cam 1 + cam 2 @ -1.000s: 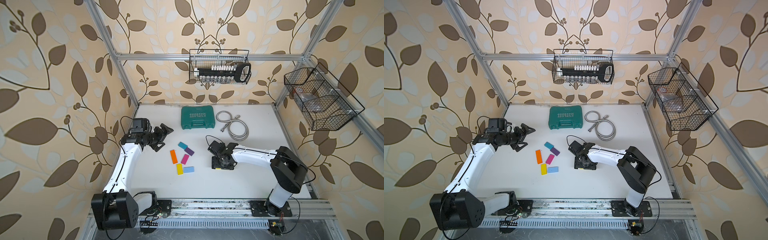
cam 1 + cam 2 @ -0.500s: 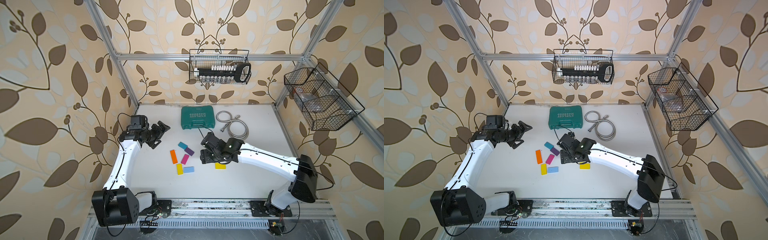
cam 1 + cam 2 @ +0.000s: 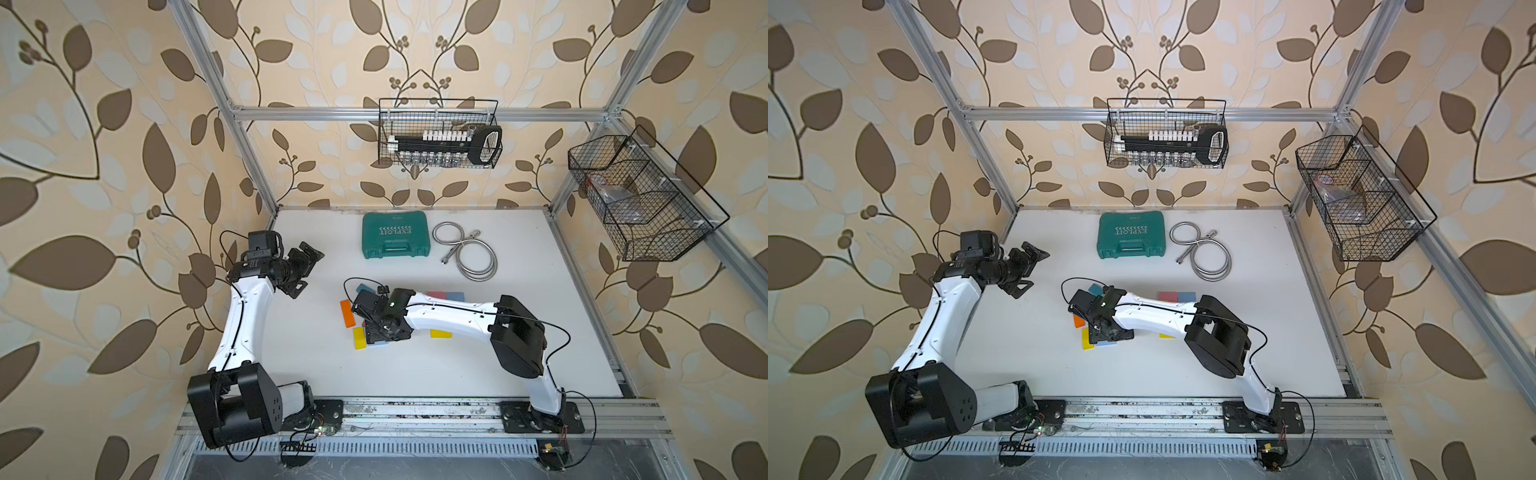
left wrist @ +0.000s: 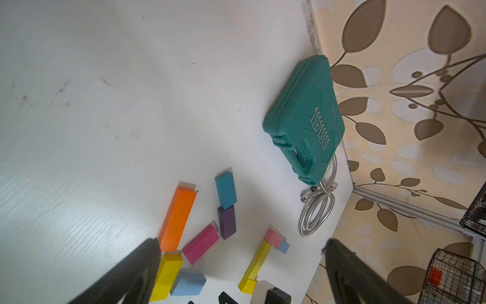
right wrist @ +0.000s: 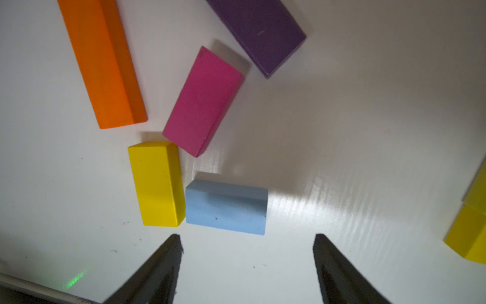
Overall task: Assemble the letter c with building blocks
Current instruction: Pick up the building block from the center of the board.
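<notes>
Yellow blk [image 5: 156,184] against blue blk [image 5: 226,210]

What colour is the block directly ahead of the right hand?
Light blue block, best in right wrist view.

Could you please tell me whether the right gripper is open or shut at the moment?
Open: the right gripper shows two black fingers well apart, with only bare white table between them.
</notes>
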Robot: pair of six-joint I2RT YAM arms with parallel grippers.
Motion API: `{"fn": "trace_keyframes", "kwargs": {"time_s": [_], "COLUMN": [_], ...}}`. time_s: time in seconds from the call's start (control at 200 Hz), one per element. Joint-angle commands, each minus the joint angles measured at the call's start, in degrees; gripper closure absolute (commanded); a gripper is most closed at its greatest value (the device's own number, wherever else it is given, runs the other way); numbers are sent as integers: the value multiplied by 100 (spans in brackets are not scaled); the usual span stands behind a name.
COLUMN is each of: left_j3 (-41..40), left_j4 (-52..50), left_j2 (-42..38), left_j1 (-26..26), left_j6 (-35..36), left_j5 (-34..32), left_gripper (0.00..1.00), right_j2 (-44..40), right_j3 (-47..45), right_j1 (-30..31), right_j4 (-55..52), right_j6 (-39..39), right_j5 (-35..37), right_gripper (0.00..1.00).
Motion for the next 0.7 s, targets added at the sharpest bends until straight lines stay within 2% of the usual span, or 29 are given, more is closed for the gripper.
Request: {"fn": "trace_keyframes", "kwargs": {"time_s": [0.0, 0.265, 0.695], "left_j3": [27, -97, -211], "left_j4": [135, 205, 315], "left_j2": [15, -20, -64], "left_j1": [11, 15, 21], "left_j6": [-72, -102, -213], "left_j5": [-9, 98, 211], "left_gripper": [1, 1, 1], "right_j2": [231, 634, 894], "right_j3": [332, 632, 578], "right_j1": [61, 70, 44], "right_j4": [-256, -350, -306], "right_j6": [214, 254, 204], "right_j5": [19, -43, -40], "right_gripper": [23, 23, 23]}}
